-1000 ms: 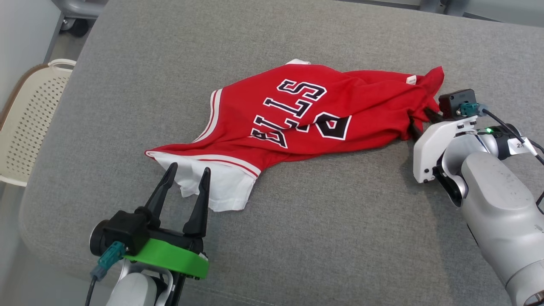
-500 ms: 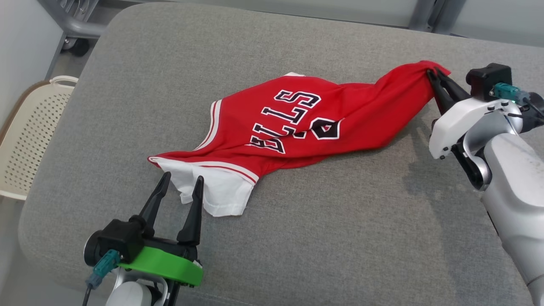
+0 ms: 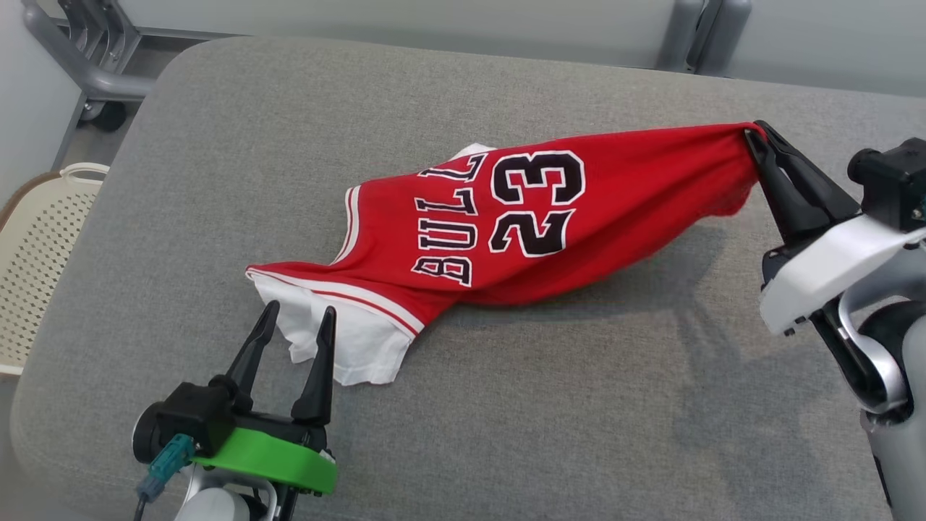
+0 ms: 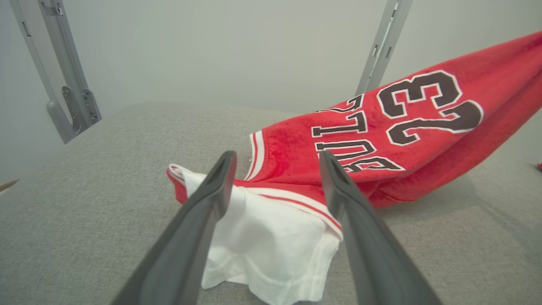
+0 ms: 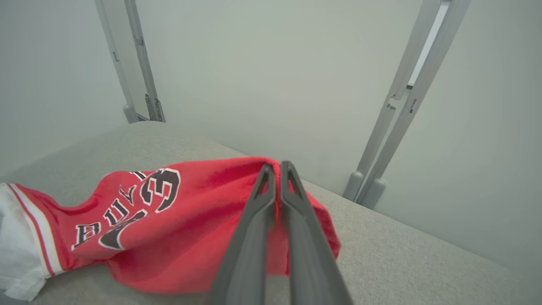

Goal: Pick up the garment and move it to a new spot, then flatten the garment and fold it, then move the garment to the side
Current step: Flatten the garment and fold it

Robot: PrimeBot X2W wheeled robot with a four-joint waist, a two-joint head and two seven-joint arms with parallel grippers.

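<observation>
A red jersey (image 3: 600, 195) with white sleeves and black "BULLS 23" lettering stretches across the grey cushion (image 3: 506, 405). My right gripper (image 3: 754, 132) is shut on its right end and holds that end lifted off the cushion; the right wrist view has the fingers (image 5: 275, 169) pinching the red cloth (image 5: 203, 237). The left end with the white sleeve (image 3: 354, 340) lies on the cushion. My left gripper (image 3: 300, 312) is open at the lower left, its tips over the white sleeve (image 4: 271, 237), nothing held.
A cream perforated basket (image 3: 36, 253) stands off the cushion's left edge. A grey metal frame (image 3: 87, 65) sits at the back left, and posts (image 3: 694, 32) rise behind the cushion. The cushion's front right is bare grey fabric.
My right gripper has raised and pulled the jersey's right end up and to the right, stretching it so "23" now shows. The head camera has shifted. The left gripper stays open by the sleeve.
</observation>
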